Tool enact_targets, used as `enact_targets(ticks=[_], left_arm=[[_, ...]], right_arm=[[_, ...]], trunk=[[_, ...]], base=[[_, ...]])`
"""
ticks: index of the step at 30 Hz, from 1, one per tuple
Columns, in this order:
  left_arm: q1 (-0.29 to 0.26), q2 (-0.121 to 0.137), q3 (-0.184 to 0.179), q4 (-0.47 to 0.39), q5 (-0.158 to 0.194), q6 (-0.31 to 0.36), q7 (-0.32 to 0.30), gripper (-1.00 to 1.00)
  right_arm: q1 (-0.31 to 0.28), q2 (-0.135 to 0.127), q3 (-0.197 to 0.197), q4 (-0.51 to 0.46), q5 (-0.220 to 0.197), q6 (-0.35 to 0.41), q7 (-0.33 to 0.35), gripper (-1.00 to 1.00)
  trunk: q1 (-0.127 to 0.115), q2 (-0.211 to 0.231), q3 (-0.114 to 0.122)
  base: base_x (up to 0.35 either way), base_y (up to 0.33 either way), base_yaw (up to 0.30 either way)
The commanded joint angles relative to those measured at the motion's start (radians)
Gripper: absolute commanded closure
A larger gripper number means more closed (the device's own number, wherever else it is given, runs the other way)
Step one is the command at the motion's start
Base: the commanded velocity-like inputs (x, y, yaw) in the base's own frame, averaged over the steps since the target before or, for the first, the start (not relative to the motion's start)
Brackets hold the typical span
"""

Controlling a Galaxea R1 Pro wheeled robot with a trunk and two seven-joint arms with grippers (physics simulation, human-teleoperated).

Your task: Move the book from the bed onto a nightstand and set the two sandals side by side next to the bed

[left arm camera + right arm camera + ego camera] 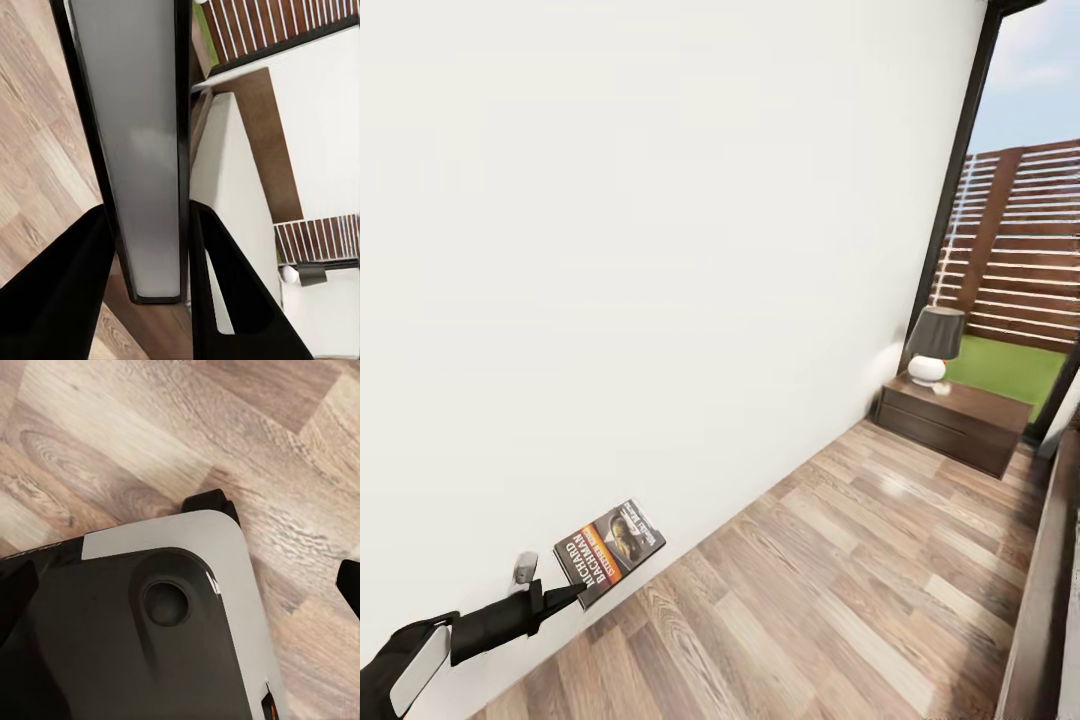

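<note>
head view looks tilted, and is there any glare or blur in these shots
Head view: yes, rolled, so the white wall and plank floor slant; soft sheen on the boards before the nightstand; bright daylight through the window. Left wrist view: the book clamped between the left gripper looms large, its edge a smooth grey gradient. Right wrist view: sharp wood grain, no glare.

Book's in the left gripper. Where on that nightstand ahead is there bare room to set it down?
The nightstand top is bare on its window-side half, right of the lamp. The wall-side end is crowded by the lamp's base. The wood floor leading there is open. The book is pinched in the left gripper.
</note>
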Motion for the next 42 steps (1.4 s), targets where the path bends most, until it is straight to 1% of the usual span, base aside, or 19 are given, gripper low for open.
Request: enact_targets(ticks=[1,42], left_arm=[[0.000,0.001,0.000,0.000,0.008,0.010,-0.001,1.00],[0.000,0.000,0.000,0.000,0.008,0.010,-0.001,1.00]], right_arm=[[-0.002,0.000,0.009,0.004,-0.008,-0.005,0.006,-1.00],[-0.002,0.001,0.008,0.004,-0.008,-0.005,0.006,-1.00]], trunk=[[0.000,-0.001,-0.001],[0.000,-0.001,-0.001]], base=[[0.098,0.109,-0.172],[0.098,0.114,-0.172]])
